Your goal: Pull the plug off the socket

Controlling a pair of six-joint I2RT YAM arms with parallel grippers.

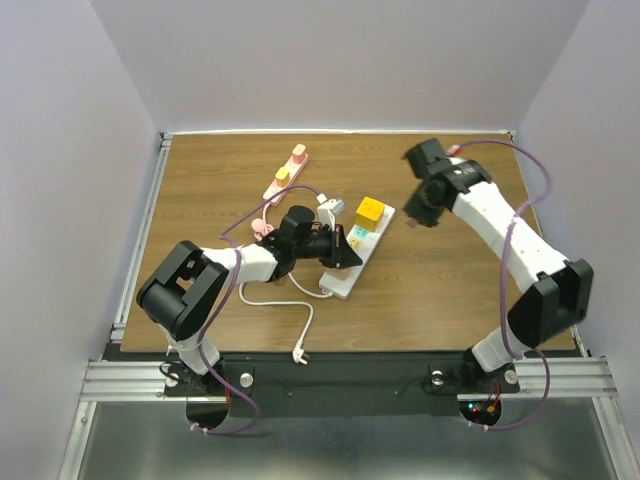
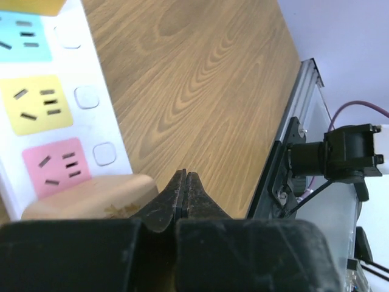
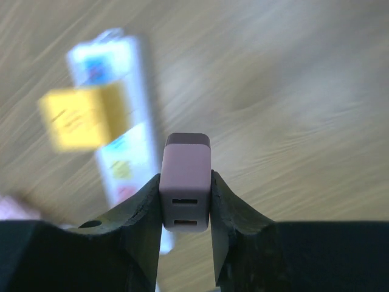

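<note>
The white power strip [image 1: 362, 245] lies slantwise mid-table with coloured outlet faces; in the left wrist view [image 2: 91, 91] its teal, yellow and pink faces show. A yellow block plug [image 1: 369, 211] stands in its far end. My left gripper [image 1: 348, 254] is shut and empty, its tips [image 2: 185, 176] low at the strip's near end, beside a beige rounded block [image 2: 85, 196]. My right gripper [image 1: 413, 220] is to the right of the strip and clear of it, shut on a pink two-port charger plug [image 3: 186, 181]. The strip [image 3: 121, 152] lies blurred beyond it.
A pink power strip [image 1: 285, 172] with orange and yellow plugs lies at the back left. My left arm's small white camera [image 1: 332, 206] sits left of the strip. The thin white cord loops forward to its plug [image 1: 298, 352] near the front edge. Metal rails border the table [image 1: 140, 230].
</note>
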